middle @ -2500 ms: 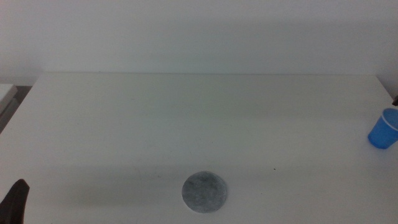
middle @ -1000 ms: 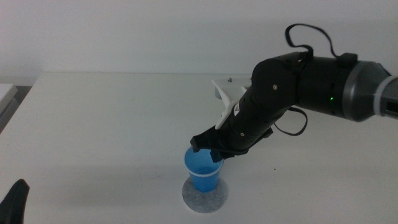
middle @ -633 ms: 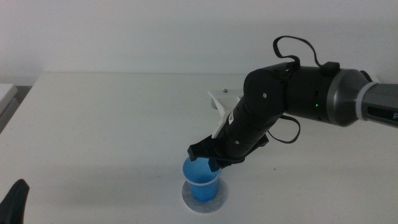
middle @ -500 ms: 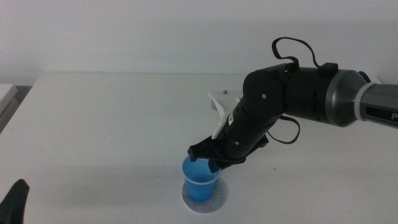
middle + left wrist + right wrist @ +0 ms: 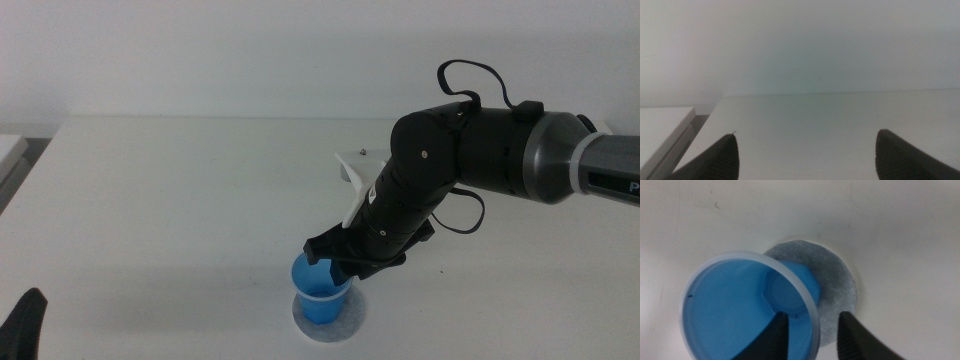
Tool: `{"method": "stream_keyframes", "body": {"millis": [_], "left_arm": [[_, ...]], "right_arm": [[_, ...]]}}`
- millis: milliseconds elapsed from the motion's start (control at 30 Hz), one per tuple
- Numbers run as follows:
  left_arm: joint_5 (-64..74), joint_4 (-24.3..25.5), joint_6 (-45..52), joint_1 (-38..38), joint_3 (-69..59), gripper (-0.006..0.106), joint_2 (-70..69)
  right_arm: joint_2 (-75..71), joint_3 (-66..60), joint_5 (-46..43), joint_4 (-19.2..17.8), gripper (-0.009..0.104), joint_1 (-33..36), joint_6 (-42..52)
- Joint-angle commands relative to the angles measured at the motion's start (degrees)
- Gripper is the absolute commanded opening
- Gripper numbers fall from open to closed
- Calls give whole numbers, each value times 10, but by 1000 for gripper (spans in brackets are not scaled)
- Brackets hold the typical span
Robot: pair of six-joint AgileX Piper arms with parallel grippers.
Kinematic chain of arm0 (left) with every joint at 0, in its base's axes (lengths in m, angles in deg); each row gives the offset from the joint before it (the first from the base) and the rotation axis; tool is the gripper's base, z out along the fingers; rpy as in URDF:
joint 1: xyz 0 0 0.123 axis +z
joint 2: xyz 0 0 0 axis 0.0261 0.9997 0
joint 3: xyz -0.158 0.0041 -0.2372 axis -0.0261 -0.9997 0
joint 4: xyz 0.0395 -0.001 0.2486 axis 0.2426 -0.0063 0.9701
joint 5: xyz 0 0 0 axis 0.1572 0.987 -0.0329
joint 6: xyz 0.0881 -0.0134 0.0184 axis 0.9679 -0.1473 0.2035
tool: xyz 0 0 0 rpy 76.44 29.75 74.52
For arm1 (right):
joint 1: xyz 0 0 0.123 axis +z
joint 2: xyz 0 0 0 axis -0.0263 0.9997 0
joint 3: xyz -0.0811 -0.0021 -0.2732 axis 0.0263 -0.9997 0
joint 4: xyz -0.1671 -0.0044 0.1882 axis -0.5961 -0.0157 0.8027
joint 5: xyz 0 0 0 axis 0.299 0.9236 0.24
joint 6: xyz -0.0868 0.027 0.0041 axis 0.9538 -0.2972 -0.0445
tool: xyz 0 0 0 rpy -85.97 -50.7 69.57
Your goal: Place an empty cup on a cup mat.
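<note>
The blue cup [image 5: 321, 290] stands upright over the grey speckled cup mat [image 5: 347, 318] at the table's front centre. Its base is at the mat; I cannot tell whether it rests on it. My right gripper [image 5: 335, 268] is letting go of the cup's rim, one jaw inside the cup and one outside. In the right wrist view the empty cup [image 5: 740, 310] covers part of the cup mat [image 5: 837, 287], with the gripper [image 5: 812, 322] astride the pale rim. My left gripper [image 5: 805, 150] is open and empty, waiting at the table's front left corner [image 5: 25, 325].
The white table [image 5: 180, 200] runs to a white wall at the back. A pale object [image 5: 10, 150] sits beyond the table's left edge. The right arm [image 5: 480, 160] reaches in over the table's right half.
The right arm came in from the right carrying the cup and lowered it onto the mat. In the last half second the cup sank slightly. The left arm has not moved.
</note>
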Motion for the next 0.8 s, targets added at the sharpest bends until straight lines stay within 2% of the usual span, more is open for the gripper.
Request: {"method": "stream_keyframes", "body": {"millis": [0, 367, 567, 767], "left_arm": [[-7, 0, -2, -1, 0, 94, -2], [-7, 0, -2, -1, 0, 94, -2], [-7, 0, -2, -1, 0, 94, -2], [-7, 0, -2, -1, 0, 94, -2]], "right_arm": [[-2, 5, 6, 0, 31, 1, 3], [-3, 37, 16, 15, 53, 1, 24], [-4, 85, 92, 16, 67, 1, 50], [-46, 165, 172, 7, 68, 1, 112]]}}
